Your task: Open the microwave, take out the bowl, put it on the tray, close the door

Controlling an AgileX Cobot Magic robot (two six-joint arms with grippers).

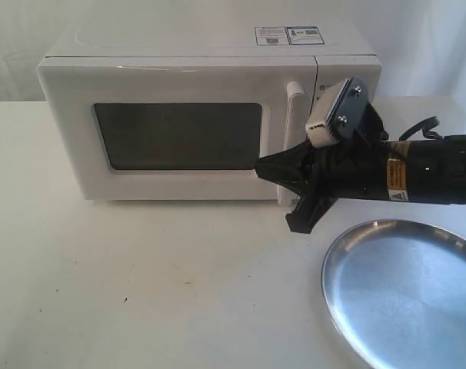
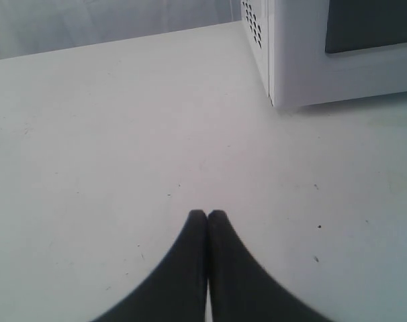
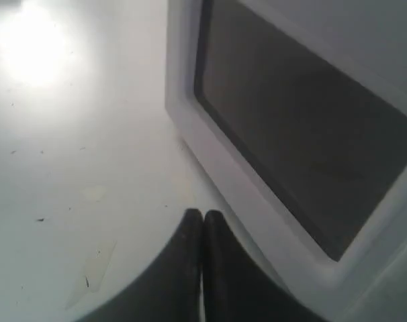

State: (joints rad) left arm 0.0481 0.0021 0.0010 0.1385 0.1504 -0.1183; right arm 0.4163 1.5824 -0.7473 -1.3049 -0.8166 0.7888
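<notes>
- You are at the first step: the door (image 1: 179, 146) of the microwave (image 1: 202, 84) is shut flush, so nothing has been opened yet.
- The microwave sits at the far side of the counter (image 1: 141, 284), with its door facing the near side. The tray (image 1: 334, 254) lies bare at the near right.
- You cannot see the bowl. The dark window (image 1: 178, 135) shows nothing behind it, so the bowl is presumably inside.
- Your right pincer (image 1: 261, 167) reaches in from the right and points left along the door face. It sits low, just beside the foot of the handle (image 1: 294, 115). Its fingertips (image 3: 192, 225) are pressed together and hold nothing.
- Your left pincer (image 2: 207, 216) is also closed and empty. It hangs over bare counter well short of the microwave.
- The handle is a tall bar with its long axis upright, at the right edge of the door. The door probably swings from its left side.
- Next you likely need to part the right pincer's fingers or hook a finger behind the bar. Then pull toward the near side along an arc.
- Mind the tray as the arm sweeps, and keep the left arm out of the door's path.
</notes>
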